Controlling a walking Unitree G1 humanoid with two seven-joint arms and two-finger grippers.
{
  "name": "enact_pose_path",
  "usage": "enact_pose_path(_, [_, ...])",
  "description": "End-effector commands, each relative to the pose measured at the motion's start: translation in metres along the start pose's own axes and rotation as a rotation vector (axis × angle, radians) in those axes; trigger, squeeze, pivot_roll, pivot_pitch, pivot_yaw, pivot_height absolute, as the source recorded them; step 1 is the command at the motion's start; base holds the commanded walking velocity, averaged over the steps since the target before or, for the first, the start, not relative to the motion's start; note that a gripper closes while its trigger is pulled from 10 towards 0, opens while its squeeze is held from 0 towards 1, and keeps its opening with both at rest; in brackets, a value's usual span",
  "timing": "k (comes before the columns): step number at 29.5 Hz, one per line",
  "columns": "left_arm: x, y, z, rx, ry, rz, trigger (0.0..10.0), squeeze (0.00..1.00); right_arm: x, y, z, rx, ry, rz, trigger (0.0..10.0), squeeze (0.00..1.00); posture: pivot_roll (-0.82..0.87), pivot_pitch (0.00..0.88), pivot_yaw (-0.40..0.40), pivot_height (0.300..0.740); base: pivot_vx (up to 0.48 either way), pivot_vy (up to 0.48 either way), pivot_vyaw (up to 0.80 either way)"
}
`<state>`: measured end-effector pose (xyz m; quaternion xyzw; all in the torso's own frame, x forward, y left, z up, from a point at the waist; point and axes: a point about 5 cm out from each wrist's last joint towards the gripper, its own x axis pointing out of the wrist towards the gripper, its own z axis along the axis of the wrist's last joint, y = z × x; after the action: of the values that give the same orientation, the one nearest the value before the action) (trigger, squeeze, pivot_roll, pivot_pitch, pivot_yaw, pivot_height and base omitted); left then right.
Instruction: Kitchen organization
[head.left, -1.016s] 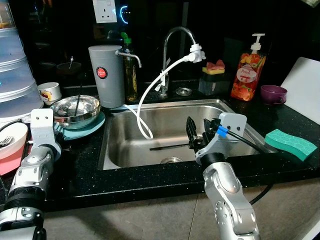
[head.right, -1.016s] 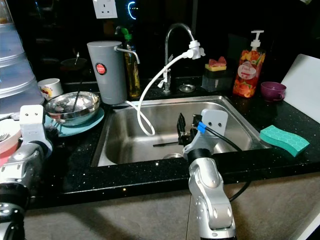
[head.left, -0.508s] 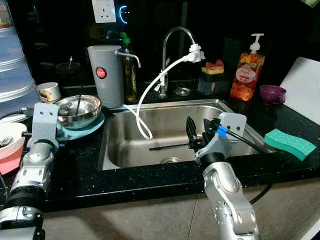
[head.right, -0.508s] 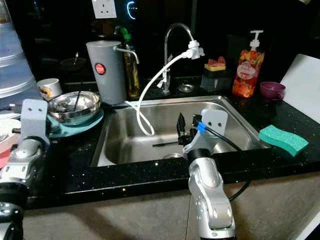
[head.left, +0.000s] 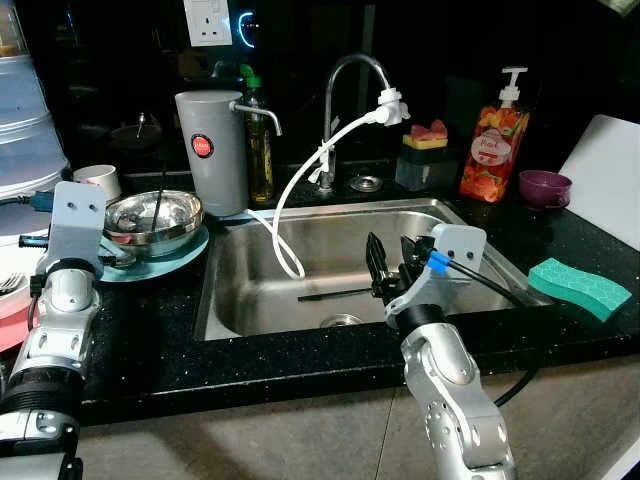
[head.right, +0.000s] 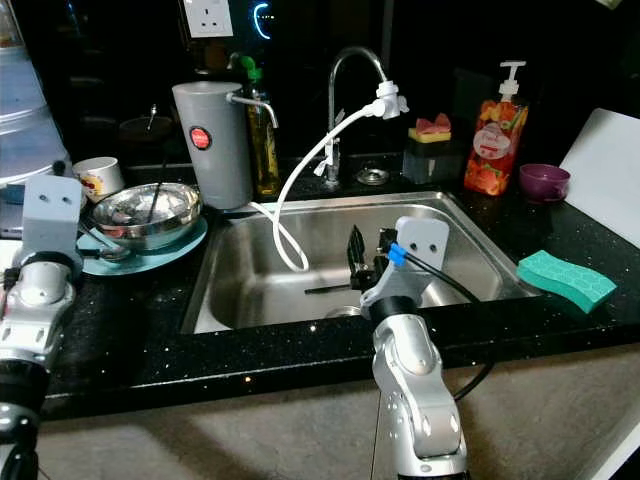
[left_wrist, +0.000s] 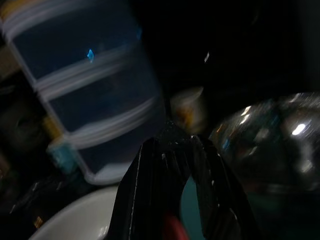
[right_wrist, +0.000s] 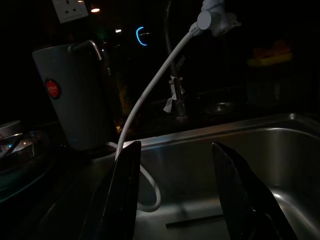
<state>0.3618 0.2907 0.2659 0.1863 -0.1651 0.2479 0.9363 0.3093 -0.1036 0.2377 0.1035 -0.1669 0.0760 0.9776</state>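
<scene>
The sink (head.left: 470, 240) fills the counter's middle, and the dark utensil (head.left: 335, 294) on its floor near the drain lies lengthwise along the front edge, just below the right gripper (head.left: 390, 270), whose jaws are spread wide. The left gripper (left_wrist: 172, 150), fingers nearly pressed together, faces the mug and the plastic drawers at the counter's left end.

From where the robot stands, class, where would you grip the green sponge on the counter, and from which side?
Probably grip the green sponge across its two long side faces, coming straight down from above. It lies flat and alone on the black counter, right of the sink. The open right gripper is nearest.
</scene>
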Motion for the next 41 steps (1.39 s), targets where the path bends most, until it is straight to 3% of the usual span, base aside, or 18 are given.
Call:
enact_pose_path(1, [0.000, -0.008, 0.021, -0.032, -0.121, -0.080, 10.0, 0.00, 0.001, 0.002, -0.002, 0.001, 0.007, 0.009, 10.0, 0.00, 0.03, 0.048, 0.004, 0.740, 0.000, 0.000, 0.00])
enact_pose_path(4, [-0.002, -0.014, 0.031, -0.065, -0.169, -0.145, 10.0, 0.00, 0.001, 0.002, -0.002, 0.001, 0.007, 0.010, 10.0, 0.00, 0.03, 0.048, 0.004, 0.740, 0.000, 0.000, 0.00])
enact_pose_path(8, [-0.016, -0.042, 0.059, -0.168, -0.262, -0.431, 10.0, 0.00, 0.001, 0.002, -0.002, 0.000, 0.009, 0.011, 10.0, 0.00, 0.03, 0.048, 0.004, 0.740, 0.000, 0.000, 0.00])
enact_pose_path(9, [-0.016, -0.042, 0.059, -0.168, -0.262, -0.431, 10.0, 0.00, 0.001, 0.002, -0.002, 0.000, 0.009, 0.011, 10.0, 0.00, 0.03, 0.048, 0.004, 0.740, 0.000, 0.000, 0.00])
enact_pose_path(11, [-0.024, -0.056, 0.065, -0.295, -0.220, -0.601, 10.0, 0.00, 0.001, 0.002, -0.001, -0.001, 0.009, 0.020, 10.0, 0.00, 0.03, 0.048, 0.004, 0.740, 0.000, 0.000, 0.00])
enact_pose_path(12, [-0.024, -0.056, 0.065, -0.295, -0.220, -0.601, 10.0, 0.00, 0.001, 0.002, -0.001, -0.001, 0.009, 0.020, 10.0, 0.00, 0.03, 0.048, 0.004, 0.740, 0.000, 0.000, 0.00])
enact_pose_path(14, [-0.030, -0.064, 0.065, -0.383, -0.176, -0.722, 10.0, 0.00, 0.001, 0.002, -0.001, -0.004, 0.011, 0.025, 10.0, 0.00, 0.02, 0.045, 0.006, 0.740, 0.000, 0.000, 0.00])
enact_pose_path(17, [-0.042, -0.073, 0.060, -0.445, -0.131, -0.853, 10.0, 0.00, 0.000, -0.001, -0.002, -0.018, 0.022, 0.038, 10.0, 0.00, 0.02, 0.045, 0.006, 0.740, 0.000, 0.000, 0.00])
enact_pose_path(21, [-0.051, -0.082, 0.054, -0.481, -0.083, -0.928, 10.0, 0.00, 0.000, -0.001, -0.003, -0.031, 0.041, 0.071, 10.0, 0.00, 0.01, 0.043, 0.009, 0.740, 0.000, 0.000, 0.00])
enact_pose_path(24, [-0.060, -0.095, 0.041, -0.471, 0.031, -1.002, 10.0, 0.00, -0.002, 0.006, -0.009, -0.141, 0.084, 0.165, 10.0, 0.00, 0.01, 0.041, 0.009, 0.740, 0.000, 0.000, 0.00])
enact_pose_path(25, [-0.060, -0.095, 0.041, -0.471, 0.031, -1.002, 10.0, 0.00, -0.002, 0.006, -0.009, -0.141, 0.084, 0.165, 10.0, 0.00, 0.01, 0.041, 0.009, 0.740, 0.000, 0.000, 0.00])
enact_pose_path(27, [-0.062, -0.112, 0.028, -0.482, 0.164, -1.009, 10.0, 0.00, -0.005, 0.011, -0.017, -0.206, 0.129, 0.237, 10.0, 0.00, 0.01, 0.040, 0.007, 0.740, 0.000, 0.000, 0.00])
enact_pose_path(29, [-0.062, -0.112, 0.028, -0.482, 0.164, -1.009, 10.0, 0.00, -0.005, 0.011, -0.017, -0.206, 0.129, 0.237, 10.0, 0.00, 0.01, 0.040, 0.007, 0.740, 0.000, 0.000, 0.00])
enact_pose_path(32, [-0.054, -0.134, 0.021, -0.576, 0.304, -0.957, 10.0, 0.00, -0.005, 0.018, -0.017, -0.217, 0.136, 0.310, 10.0, 0.00, 0.01, 0.040, 0.007, 0.740, 0.000, 0.000, 0.00])
enact_pose_path(35, [-0.053, -0.143, 0.019, -0.612, 0.353, -0.954, 10.0, 0.00, -0.003, 0.021, -0.015, -0.214, 0.126, 0.333, 10.0, 0.00, 0.00, 0.039, 0.013, 0.740, 0.000, 0.000, 0.00])
enact_pose_path(36, [-0.053, -0.145, 0.019, -0.620, 0.366, -0.962, 10.0, 0.09, -0.002, 0.022, -0.013, -0.213, 0.121, 0.338, 10.0, 0.00, 0.00, 0.040, 0.015, 0.740, 0.000, 0.000, 0.00])
enact_pose_path(37, [-0.053, -0.147, 0.018, -0.614, 0.376, -0.960, 10.0, 1.00, -0.001, 0.023, -0.012, -0.210, 0.114, 0.342, 10.0, 0.00, 0.00, 0.040, 0.015, 0.740, 0.000, 0.000, 0.00])
enact_pose_path(41, [-0.051, -0.146, 0.021, -0.623, 0.365, -0.953, 10.0, 1.00, 0.001, 0.027, -0.006, -0.197, 0.080, 0.340, 10.0, 0.00, 0.00, 0.043, 0.018, 0.740, 0.000, 0.000, 0.00])
